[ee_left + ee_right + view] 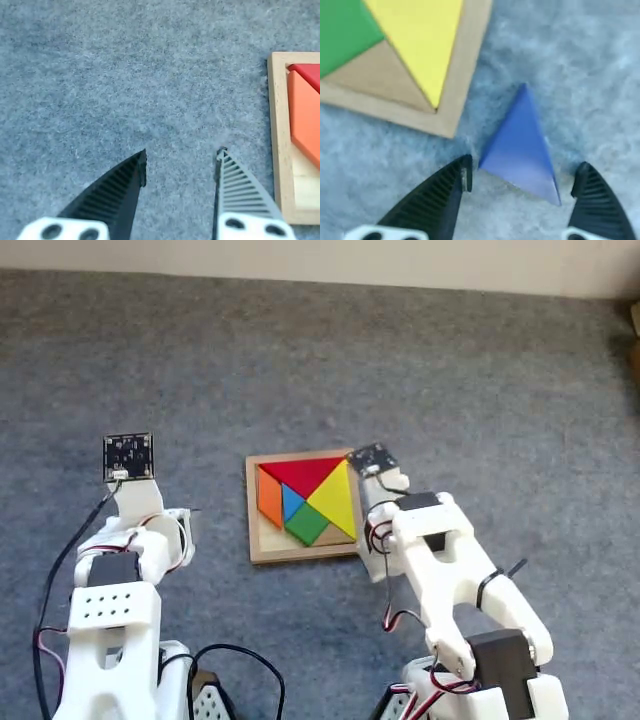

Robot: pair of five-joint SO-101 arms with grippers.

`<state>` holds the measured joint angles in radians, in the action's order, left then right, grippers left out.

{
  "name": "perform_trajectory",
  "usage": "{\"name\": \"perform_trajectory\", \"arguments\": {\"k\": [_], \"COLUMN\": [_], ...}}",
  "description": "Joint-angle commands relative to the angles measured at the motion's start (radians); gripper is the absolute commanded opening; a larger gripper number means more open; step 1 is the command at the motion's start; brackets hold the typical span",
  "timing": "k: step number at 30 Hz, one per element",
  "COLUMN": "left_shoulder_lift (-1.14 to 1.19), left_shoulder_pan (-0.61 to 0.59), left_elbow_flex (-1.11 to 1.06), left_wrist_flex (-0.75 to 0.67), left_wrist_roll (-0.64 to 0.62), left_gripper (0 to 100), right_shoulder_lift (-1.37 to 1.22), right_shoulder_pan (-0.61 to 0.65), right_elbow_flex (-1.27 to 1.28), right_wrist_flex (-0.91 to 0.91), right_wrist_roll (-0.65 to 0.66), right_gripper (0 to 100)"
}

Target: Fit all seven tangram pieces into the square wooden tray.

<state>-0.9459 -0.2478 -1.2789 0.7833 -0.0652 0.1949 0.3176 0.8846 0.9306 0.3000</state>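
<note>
The square wooden tray (255,540) lies on the grey carpet between the arms. In it sit a red triangle (303,474), a yellow triangle (338,502), an orange piece (269,502), a small blue triangle (291,504) and a green square (307,525). Bare wood shows in its two near corners. Just outside the tray's corner (451,117) a loose blue triangle (520,145) lies flat on the carpet. My right gripper (522,172) is open, with a finger on either side of it. My left gripper (181,154) is open over bare carpet, beside the tray's edge (280,140).
Grey carpet (300,360) spreads all round the tray. A pale wall strip (320,260) runs along the far edge. The right arm's body (440,560) hangs over the ground next to the tray.
</note>
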Motion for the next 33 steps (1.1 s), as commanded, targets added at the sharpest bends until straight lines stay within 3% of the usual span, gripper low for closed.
{"name": "perform_trajectory", "arguments": {"k": [1, 9, 18, 23, 28, 33], "left_shoulder_lift": [-0.013, -0.013, -0.015, -0.015, -0.015, -0.015], "left_shoulder_pan": [-0.016, -0.018, -0.053, -0.053, -0.053, -0.053], "left_elbow_flex": [0.004, 0.004, 0.004, 0.004, 0.004, 0.004], "left_wrist_flex": [-0.015, -0.015, -0.018, -0.018, -0.018, -0.018], "left_wrist_roll": [0.009, 0.009, 0.009, 0.009, 0.009, 0.009], "left_gripper": [23, 23, 23, 23, 23, 23], "right_shoulder_lift": [-0.002, -0.005, -0.005, -0.005, -0.004, 0.001], "right_shoulder_pan": [0.008, 0.008, 0.007, 0.007, -0.01, -0.013], "right_elbow_flex": [-0.031, -0.038, -0.03, -0.027, -0.027, -0.036], "right_wrist_flex": [0.016, 0.007, -0.139, -0.134, -0.13, -0.035], "right_wrist_roll": [0.057, 0.06, 0.057, 0.058, 0.058, 0.06], "right_gripper": [31.4, 31.4, 31.4, 31.3, 24.1, 23.9]}}
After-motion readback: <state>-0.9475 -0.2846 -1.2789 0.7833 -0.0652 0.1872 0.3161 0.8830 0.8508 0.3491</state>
